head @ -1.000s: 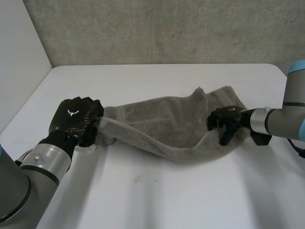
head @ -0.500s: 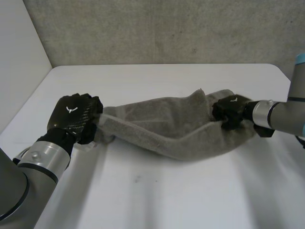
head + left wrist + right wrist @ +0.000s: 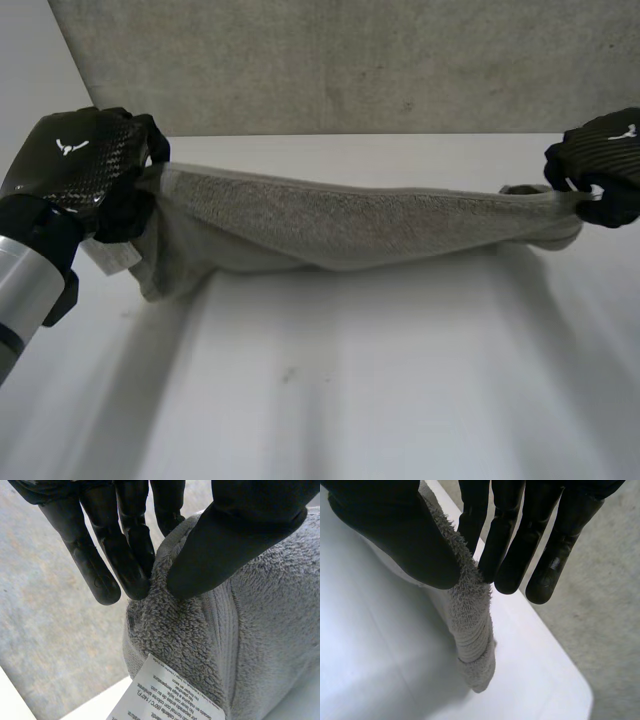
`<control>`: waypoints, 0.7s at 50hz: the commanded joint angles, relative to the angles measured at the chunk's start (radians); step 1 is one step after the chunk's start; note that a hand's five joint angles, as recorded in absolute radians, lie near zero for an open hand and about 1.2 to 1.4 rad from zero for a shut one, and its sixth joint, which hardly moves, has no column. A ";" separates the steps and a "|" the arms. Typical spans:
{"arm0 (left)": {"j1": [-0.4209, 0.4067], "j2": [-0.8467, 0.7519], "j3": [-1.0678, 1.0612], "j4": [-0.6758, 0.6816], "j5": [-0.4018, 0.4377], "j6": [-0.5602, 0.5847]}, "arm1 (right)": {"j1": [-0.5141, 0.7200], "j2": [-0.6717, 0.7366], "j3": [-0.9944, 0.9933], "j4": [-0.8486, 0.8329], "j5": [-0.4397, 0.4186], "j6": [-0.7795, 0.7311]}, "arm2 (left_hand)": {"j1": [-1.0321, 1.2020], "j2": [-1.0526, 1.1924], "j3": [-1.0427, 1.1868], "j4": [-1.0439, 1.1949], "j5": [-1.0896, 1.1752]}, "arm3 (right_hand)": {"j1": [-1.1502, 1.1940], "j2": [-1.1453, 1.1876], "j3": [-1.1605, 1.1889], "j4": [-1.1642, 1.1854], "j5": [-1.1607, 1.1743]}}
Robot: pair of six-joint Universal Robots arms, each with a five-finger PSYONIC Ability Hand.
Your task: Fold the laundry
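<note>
A grey towel hangs stretched in the air between both hands, above the white table. My left hand pinches its left end between thumb and fingers; a white care label hangs below the grip. My right hand pinches the right end, the towel edge caught between thumb and fingers. The towel sags slightly in the middle, with a loose corner drooping under the left hand.
The table's far edge meets a grey concrete wall. A pale wall borders the table on the left. In the right wrist view the table's corner lies below the hand.
Both hands have risen and moved apart, lifting the towel off the table and pulling it taut. The right hand closed on the towel's right end during this time.
</note>
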 commanded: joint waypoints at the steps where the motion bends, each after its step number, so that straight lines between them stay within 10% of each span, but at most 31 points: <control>1: 0.031 -0.022 0.047 -0.107 0.023 0.053 | -0.010 -0.092 0.018 0.059 -0.003 -0.069 | 0.217 0.183 0.180 0.179 0.194 | 0.432 0.222 0.210 0.205 0.239; 12: 0.054 -0.354 0.068 -0.078 0.064 0.079 | 0.038 0.123 0.148 0.004 0.041 -0.162 | 0.217 0.183 0.180 0.179 0.194 | 0.432 0.222 0.210 0.205 0.239; 20: 0.022 -0.655 0.334 -0.073 0.074 0.188 | 0.231 0.366 -0.076 -0.139 0.307 -0.179 | 0.217 0.183 0.180 0.179 0.194 | 0.432 0.222 0.210 0.205 0.239; 27: 0.022 -0.695 0.746 0.076 0.064 0.292 | 0.303 0.410 -0.408 -0.504 0.434 -0.066 | 0.217 0.183 0.180 0.179 0.194 | 0.432 0.222 0.210 0.205 0.239; 35: 0.021 -0.583 0.831 0.377 0.057 0.250 | 0.315 0.271 -0.319 -1.006 0.477 0.144 | 0.217 0.183 0.180 0.179 0.194 | 0.432 0.222 0.210 0.205 0.239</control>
